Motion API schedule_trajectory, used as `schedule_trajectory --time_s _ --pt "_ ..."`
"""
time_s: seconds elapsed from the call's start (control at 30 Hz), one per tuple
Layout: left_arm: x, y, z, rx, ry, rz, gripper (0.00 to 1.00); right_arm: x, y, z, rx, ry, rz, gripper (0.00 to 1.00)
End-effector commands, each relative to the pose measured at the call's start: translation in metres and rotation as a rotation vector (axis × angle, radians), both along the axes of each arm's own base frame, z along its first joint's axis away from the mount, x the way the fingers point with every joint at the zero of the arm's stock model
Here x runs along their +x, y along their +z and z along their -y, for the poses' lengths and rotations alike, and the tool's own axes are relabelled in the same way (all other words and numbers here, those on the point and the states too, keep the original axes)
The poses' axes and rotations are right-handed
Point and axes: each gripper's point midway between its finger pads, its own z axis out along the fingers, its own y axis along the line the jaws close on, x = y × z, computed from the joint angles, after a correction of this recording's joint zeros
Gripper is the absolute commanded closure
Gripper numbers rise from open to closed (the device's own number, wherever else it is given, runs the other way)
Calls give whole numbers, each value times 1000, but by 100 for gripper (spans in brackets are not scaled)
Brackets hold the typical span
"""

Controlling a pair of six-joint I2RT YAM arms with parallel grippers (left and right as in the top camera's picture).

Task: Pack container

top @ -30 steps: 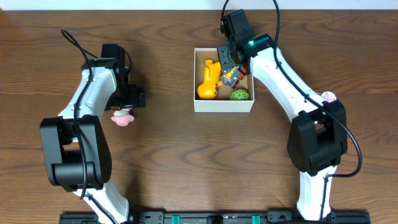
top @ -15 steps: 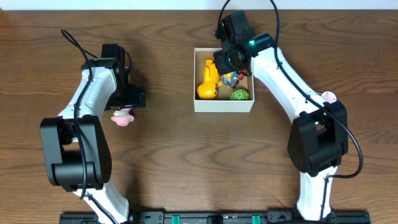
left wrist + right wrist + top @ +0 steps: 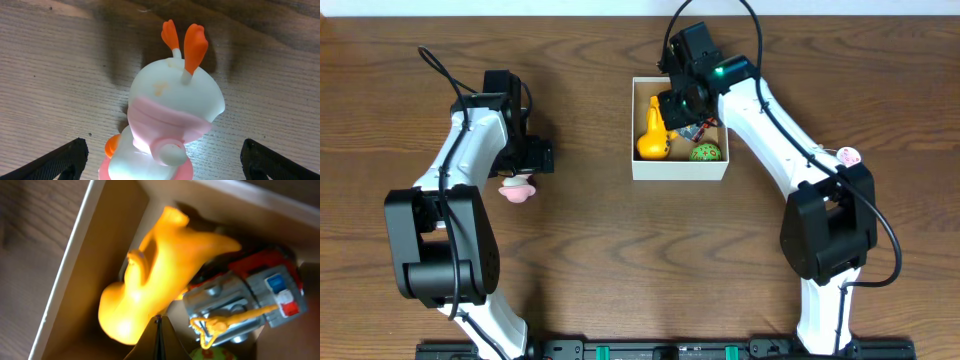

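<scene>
Container (image 3: 680, 169) sits on the wooden table (image 3: 620, 260) at the far side, right of centre, lidless, with white outer walls and a brown inside (image 3: 107, 225). We record three items within it. A yellow toy (image 3: 654, 140) lies along the left half. A red and grey toy vehicle (image 3: 700, 127) lies just beside it, to the right. A green toy (image 3: 706, 153) sits in the near right corner.

Right gripper (image 3: 676, 108) hangs over the container's far half, above the yellow toy (image 3: 150, 280) and the vehicle (image 3: 250, 295). In the right wrist view its jaws meet with only a thin seam between them (image 3: 157, 335), and we see nothing held.

Left gripper (image 3: 519, 176) stands well apart from the container, at the table's left side, over a pink and white toy (image 3: 170, 120) with orange feet. Its fingers (image 3: 65, 160) are spread wide to either side of that toy and touch nothing. The toy rests on the table.
</scene>
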Motion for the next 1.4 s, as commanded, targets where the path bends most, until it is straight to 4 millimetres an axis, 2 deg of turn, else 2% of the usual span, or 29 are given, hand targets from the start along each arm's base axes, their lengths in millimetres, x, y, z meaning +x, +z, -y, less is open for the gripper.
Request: schedule_trajectory --time_s 0.0,0.2,0.37,0.53,0.73,0.83,1.03,1.37 --pt "-3 -4 -2 6 -11 -16 2 0 3 -1 -11 19 5 99" --pt "-3 -3 -2 6 -11 -16 2 -2 -19 3 -53 28 -34 99" --pt "-3 -3 -2 6 -11 -16 2 2 -23 15 -119 4 -21 99" --pt "-3 -3 -2 6 -11 -16 2 2 -24 19 -144 21 -10 99" --pt "-3 -3 -2 6 -11 -16 2 5 -26 41 -241 -20 0 99" --pt "-3 -4 -2 6 -11 -16 2 7 -23 34 -183 -11 -2 99" --pt "-3 -3 -2 6 -11 -16 2 5 -14 -2 7 50 -21 99" --pt "-3 -3 -2 6 -11 -16 2 14 -9 -7 17 69 30 99"
